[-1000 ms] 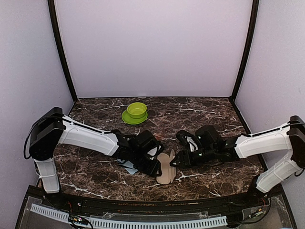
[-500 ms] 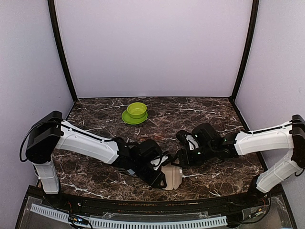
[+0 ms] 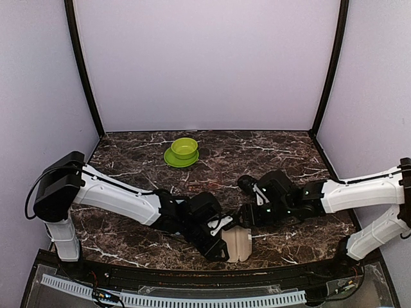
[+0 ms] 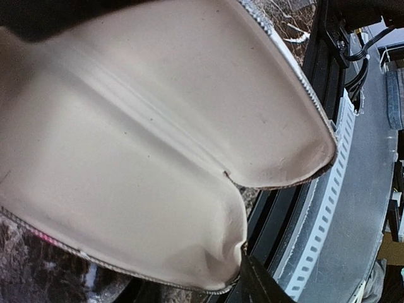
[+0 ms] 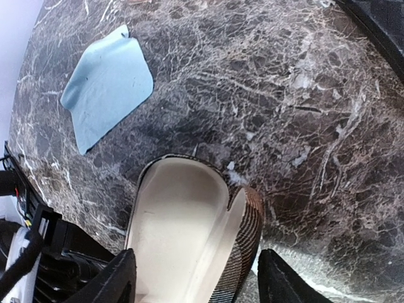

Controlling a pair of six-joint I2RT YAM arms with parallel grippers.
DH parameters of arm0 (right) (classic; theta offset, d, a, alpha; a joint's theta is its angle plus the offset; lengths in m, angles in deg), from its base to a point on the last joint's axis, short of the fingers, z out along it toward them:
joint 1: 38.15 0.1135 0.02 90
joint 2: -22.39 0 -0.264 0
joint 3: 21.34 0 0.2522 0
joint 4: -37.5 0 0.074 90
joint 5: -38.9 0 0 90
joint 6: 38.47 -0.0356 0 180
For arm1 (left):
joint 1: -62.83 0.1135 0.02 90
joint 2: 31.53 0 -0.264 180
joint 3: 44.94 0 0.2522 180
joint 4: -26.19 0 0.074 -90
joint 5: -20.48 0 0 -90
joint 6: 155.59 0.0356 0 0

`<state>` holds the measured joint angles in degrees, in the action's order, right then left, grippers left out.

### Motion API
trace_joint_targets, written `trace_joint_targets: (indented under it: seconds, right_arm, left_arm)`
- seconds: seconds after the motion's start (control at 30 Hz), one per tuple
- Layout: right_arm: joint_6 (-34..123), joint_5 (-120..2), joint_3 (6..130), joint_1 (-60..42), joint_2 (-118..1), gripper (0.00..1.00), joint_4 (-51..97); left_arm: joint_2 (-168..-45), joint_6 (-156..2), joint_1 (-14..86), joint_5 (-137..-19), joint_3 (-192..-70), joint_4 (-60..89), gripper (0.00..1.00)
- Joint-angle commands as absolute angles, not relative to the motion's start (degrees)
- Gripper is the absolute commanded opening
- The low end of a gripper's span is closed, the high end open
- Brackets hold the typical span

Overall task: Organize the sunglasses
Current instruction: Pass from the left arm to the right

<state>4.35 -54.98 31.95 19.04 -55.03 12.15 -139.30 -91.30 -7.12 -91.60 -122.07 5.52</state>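
Dark marbled tabletop (image 3: 282, 151), and your left gripper (image 3: 218, 239) is pressed right up against the open plaid case with beige lining (image 3: 237, 245). Its jaws are partly open. Your right gripper (image 5: 197, 276) has its fingers (image 5: 120, 281) wide on either side of that case; gripping or just straddling, I can't tell. I can't make out the sunglasses near either hand.

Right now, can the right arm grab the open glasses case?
Probably yes. The right gripper hangs right over the open plaid glasses case, a finger on either side, nothing between. The left gripper is crowded close against the case too, though.
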Motion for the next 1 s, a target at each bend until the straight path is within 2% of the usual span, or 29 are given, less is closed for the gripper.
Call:
trace_joint_targets:
  seconds: [0.0, 0.17, 0.33, 0.5, 0.77, 0.97]
  right_arm:
    - [0.66, -52.92, 32.55, 23.18, -54.0, 0.63, 11.71]
    - [-0.47, -50.12, 34.55, 26.16, -56.14, 0.43, 9.5]
    - [-0.23, -47.95, 36.83, 27.91, -58.46, 0.25, 7.92]
    - [2.55, -44.97, 40.88, 27.92, -61.0, 0.18, 4.1]
    - [9.94, -38.01, 49.68, 27.56, -65.56, 0.12, -5.83]
    - [15.5, -37.09, 54.29, 25.67, -68.03, 0.08, -10.6]
  left_arm:
    - [-137.21, -91.44, -7.48, -89.74, -121.6, 5.63, 0.45]
    - [-135.5, -92.1, -7.46, -86.59, -120.49, 6.08, 0.49]
    - [-132.7, -92.29, -7.42, -83.64, -119.03, 7.25, 0.58]
    - [-129.11, -92.74, -7.39, -81.01, -116.71, 9.17, 0.65]
    - [-122.39, -92.57, -6.45, -71.95, -113.68, 7.38, 0.69]
    - [-122.2, -92.06, -3.86, -72.59, -113.4, 6.92, 0.71]
